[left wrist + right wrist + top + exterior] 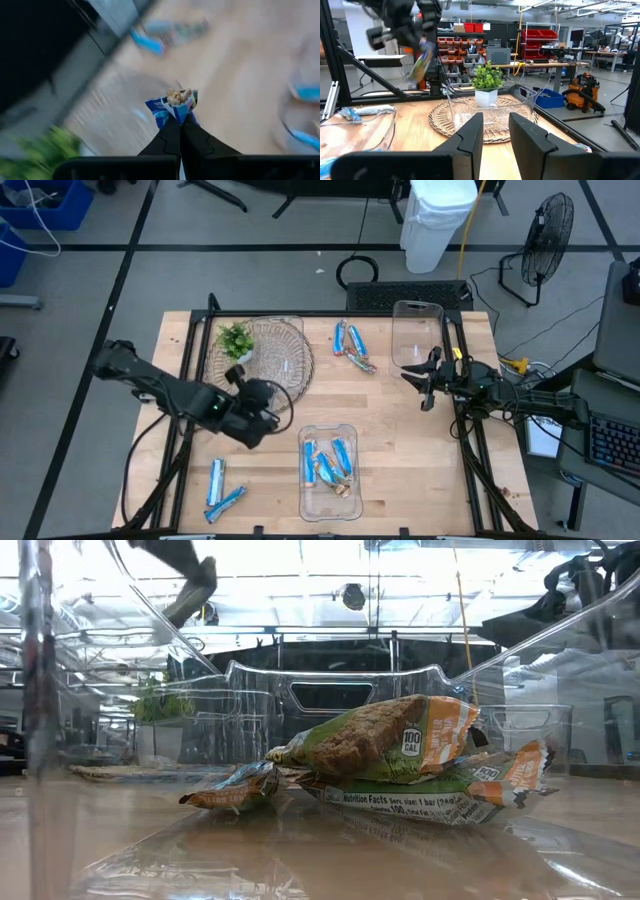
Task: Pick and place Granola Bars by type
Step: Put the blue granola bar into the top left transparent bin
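My left gripper [180, 122] is shut on a blue-and-white granola bar [174, 105] and hangs above the table between the wicker mat and the near clear bin [328, 472]; the right wrist view shows the bar [420, 62] below that gripper. Several blue bars and a tan one lie in this bin. More blue bars lie loose at the far middle [352, 346] and the near left [222, 490]. In the low view, green-and-orange wrapped bars [390, 745] lie piled on the bin's floor. My right gripper [495, 131] waits nearly shut at the table's right [425, 385], holding nothing. My left gripper pinches the blue-and-white bar between its two fingertips [170, 137]. The wrapper's crimped end [179, 96] sticks out just past the tips. The bar is lifted clear of the table and hangs tilted below the fingers.
A round wicker mat [285, 365] with a small green plant [234, 340] lies at the far left. A second clear bin [417, 332] stands at the far right. Black frame rails run along both table sides.
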`<state>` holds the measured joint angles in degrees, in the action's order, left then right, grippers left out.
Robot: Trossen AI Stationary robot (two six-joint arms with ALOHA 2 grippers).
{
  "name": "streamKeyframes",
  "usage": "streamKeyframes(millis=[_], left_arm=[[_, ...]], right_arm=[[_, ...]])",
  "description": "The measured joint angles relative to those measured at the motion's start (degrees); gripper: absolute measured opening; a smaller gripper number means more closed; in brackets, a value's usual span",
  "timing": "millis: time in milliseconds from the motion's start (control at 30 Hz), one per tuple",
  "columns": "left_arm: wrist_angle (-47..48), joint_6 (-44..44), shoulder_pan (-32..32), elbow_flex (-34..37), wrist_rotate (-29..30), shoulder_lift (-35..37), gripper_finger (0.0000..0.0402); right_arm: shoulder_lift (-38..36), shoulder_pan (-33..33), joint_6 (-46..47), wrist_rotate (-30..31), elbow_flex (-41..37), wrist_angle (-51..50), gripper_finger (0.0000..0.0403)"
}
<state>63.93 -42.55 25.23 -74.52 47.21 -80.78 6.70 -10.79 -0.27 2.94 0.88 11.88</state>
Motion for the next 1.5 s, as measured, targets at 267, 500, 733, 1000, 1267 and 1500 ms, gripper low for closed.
streamKeyframes(millis=[267, 500, 733, 1000, 1267, 1500], left_arm=[[-20.1, 19.9, -7.7, 10.6, -3.8, 11.4, 0.0002], [-51.4, 39.7, -19.6, 28.7, -20.4, 25.6, 0.0001], [-62.1, 42.0, -35.0, 35.1, -33.1, 35.1, 0.0001], [-62.1, 38.7, -47.1, 28.8, -42.4, 31.2, 0.0002], [-42.2, 31.0, -54.4, 13.3, -41.8, 16.0, 0.0002], [-36.5, 29.4, -53.6, 9.4, -42.7, 1.7, 0.0001]], right_arm=[[0.0, 0.0, 0.0, 0.0, 0.0, 0.0, 0.0084], [0.0, 0.0, 0.0, 0.0, 0.0, 0.0, 0.0084], [0.0, 0.0, 0.0, 0.0, 0.0, -0.1, 0.0084], [0.0, 0.0, 0.0, 0.0, 0.0, 0.0, 0.0084], [0.0, 0.0, 0.0, 0.0, 0.0, -0.1, 0.0084], [0.0, 0.0, 0.0, 0.0, 0.0, -0.1, 0.0084]])
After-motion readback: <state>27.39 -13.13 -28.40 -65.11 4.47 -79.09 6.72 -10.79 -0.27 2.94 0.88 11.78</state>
